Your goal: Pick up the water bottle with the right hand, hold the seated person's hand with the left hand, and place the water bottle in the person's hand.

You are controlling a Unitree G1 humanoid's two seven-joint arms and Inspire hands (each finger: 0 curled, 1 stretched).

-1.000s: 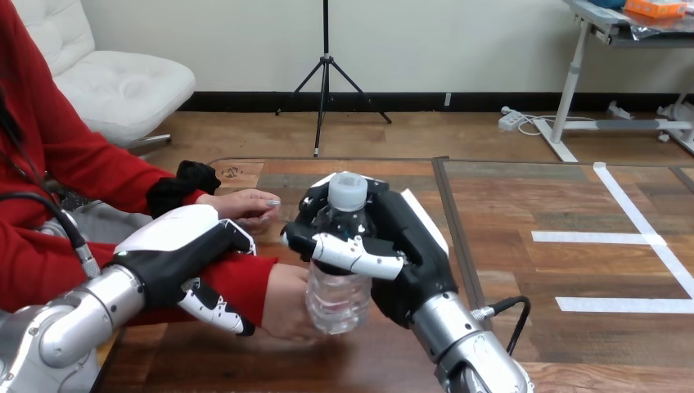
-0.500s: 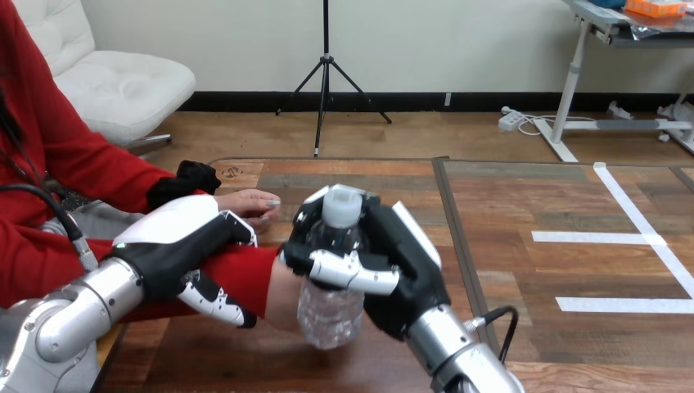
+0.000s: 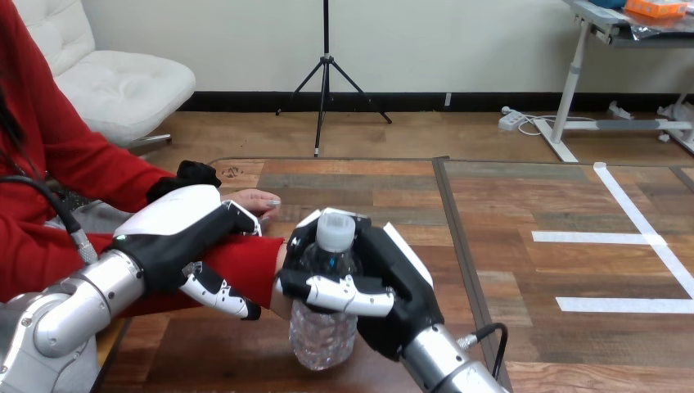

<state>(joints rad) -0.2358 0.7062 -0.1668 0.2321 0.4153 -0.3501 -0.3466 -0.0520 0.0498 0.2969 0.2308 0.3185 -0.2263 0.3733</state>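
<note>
The thumb of the right hand point(image 3: 399, 282) is curled round the middle of the water bottle point(image 3: 322, 337) from the near side, with the fingers wrapped round the far side just below the white cap point(image 3: 335, 230), so the hand has a full grasp on it. This clear bottle stands close to upright, its cap leaning a little to the view's right, low over the near part of the wooden table point(image 3: 368, 188); I cannot tell whether its base touches the wood. It sits right against the person's nearer hand point(image 3: 281, 264), which shows as a strip between the red sleeve point(image 3: 241, 264) and the bottle. Most of that hand is hidden behind the bottle and the robot's fingers, and I cannot tell whether it has closed on the bottle. Over that sleeve lies the left hand point(image 3: 176, 223), its white shell on top of the forearm close to the cuff, its fingers point(image 3: 219, 296) reaching over the far side of the sleeve and its thumb on the near side, gripping the forearm. Behind it, the person's farther hand point(image 3: 252, 201) rests flat on the table, touching neither the bottle nor the right hand. Both silver forearms come in from the bottom edge, the left point(image 3: 74, 307) and the right point(image 3: 434, 368).
</note>
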